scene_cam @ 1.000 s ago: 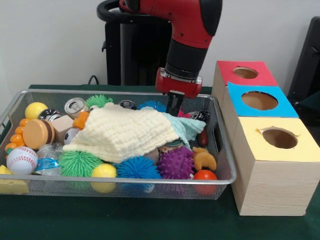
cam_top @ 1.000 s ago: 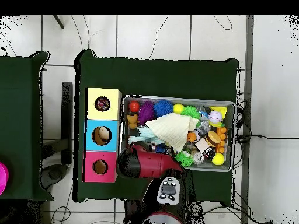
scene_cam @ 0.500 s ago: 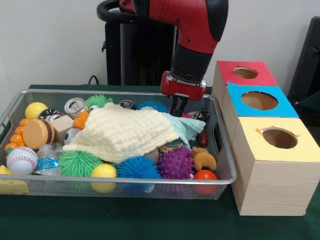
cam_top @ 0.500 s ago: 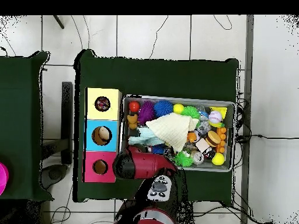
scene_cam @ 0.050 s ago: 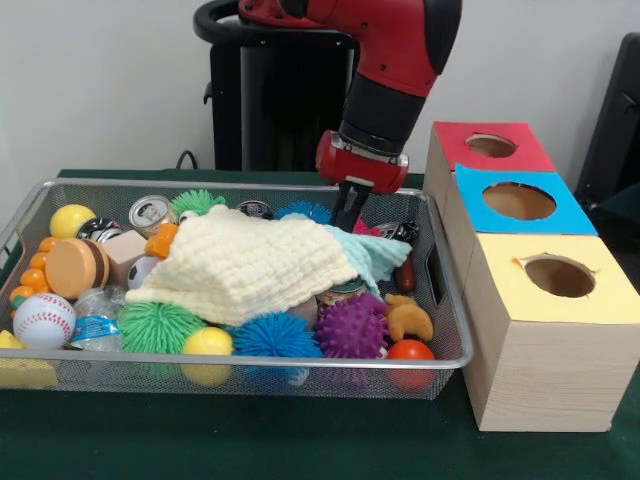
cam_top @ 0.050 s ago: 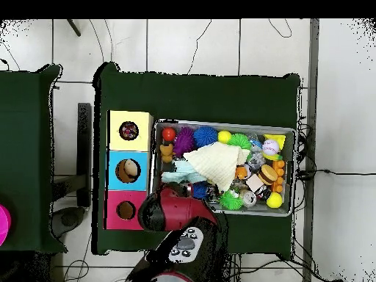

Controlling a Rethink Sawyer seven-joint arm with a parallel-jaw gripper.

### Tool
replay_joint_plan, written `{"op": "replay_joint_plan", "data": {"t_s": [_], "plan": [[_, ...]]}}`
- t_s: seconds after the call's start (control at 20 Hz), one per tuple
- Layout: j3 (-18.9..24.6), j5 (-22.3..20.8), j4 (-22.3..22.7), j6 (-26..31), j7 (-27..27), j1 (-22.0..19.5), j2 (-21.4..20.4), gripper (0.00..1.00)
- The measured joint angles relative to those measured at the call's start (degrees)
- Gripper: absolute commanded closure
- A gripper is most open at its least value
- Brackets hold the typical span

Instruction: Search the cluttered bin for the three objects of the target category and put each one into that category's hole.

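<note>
A wire mesh bin (scene_cam @ 0.050 s ago: 250,361) is crowded with toys. A cream knitted cloth (scene_cam @ 0.050 s ago: 245,265) and a pale teal cloth (scene_cam @ 0.050 s ago: 382,255) cover its middle. Around them lie a purple spiky ball (scene_cam @ 0.050 s ago: 352,328), a blue spiky ball (scene_cam @ 0.050 s ago: 275,335), a green spiky ball (scene_cam @ 0.050 s ago: 160,327), a baseball (scene_cam @ 0.050 s ago: 43,320), a drink can (scene_cam @ 0.050 s ago: 150,212), a toy croissant (scene_cam @ 0.050 s ago: 408,318) and a red ball (scene_cam @ 0.050 s ago: 410,352). My gripper (scene_cam @ 0.050 s ago: 347,214) hangs at the bin's far side, just above the teal cloth's edge, with nothing visibly in it. In the overhead view the red arm (cam_top @ 0.050 s ago: 176,209) hides it.
Three wooden boxes stand in a row right of the bin: yellow-topped (scene_cam @ 0.050 s ago: 560,278), blue-topped (scene_cam @ 0.050 s ago: 520,200) and red-topped (scene_cam @ 0.050 s ago: 490,146), each with a round hole. Overhead, the yellow box's hole (cam_top @ 0.050 s ago: 129,131) and the blue box's hole (cam_top @ 0.050 s ago: 128,170) show objects inside.
The wrist rose a little, staying over the bin's far side. Overhead, the arm's upper links swung toward the picture's lower left. Bin contents are unmoved.
</note>
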Motion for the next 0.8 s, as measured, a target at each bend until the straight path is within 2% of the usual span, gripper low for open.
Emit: {"op": "replay_joint_plan", "data": {"t_s": [0.3, 0.7, 0.8], "plan": [[-3.74, 2.1, 0.0, -6.67, 0.0, 3.06, 0.71, 1.0], [-4.19, 6.55, 0.01, -21.11, 0.53, 3.18, 1.39, 1.0], [-4.03, 8.09, -0.01, -26.37, 1.22, 3.05, 2.03, 1.0]]}}
